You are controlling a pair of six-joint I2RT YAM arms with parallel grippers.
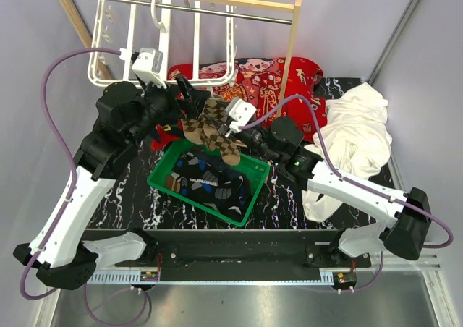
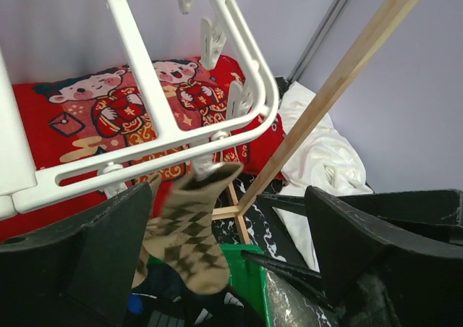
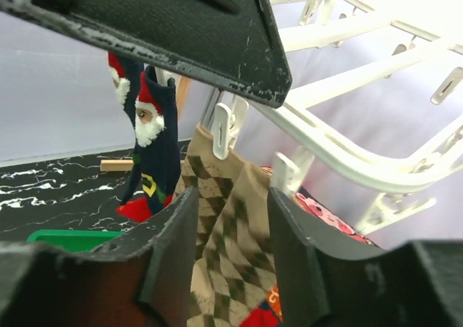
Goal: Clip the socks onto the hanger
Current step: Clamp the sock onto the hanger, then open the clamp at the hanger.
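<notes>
The white hanger (image 1: 166,30) hangs from the rack at the back left; its frame also shows in the left wrist view (image 2: 145,146) and the right wrist view (image 3: 340,146). Two brown argyle socks (image 1: 210,128) hang side by side from its clips (image 3: 228,128), and two navy Santa socks hang beside them. My left gripper (image 1: 187,92) is open, its fingers wide apart, with an argyle sock (image 2: 192,226) hanging in front of it. My right gripper (image 3: 233,251) is open, and an argyle sock (image 3: 231,233) hangs between its fingers. Several dark socks (image 1: 210,182) lie in the green basket.
The green basket (image 1: 163,179) sits mid-table under the hanging socks. A wooden rack with a metal rod (image 1: 181,7) holds the hanger. A red printed cloth (image 1: 260,77) lies behind, and a big white cloth (image 1: 354,132) lies at the right.
</notes>
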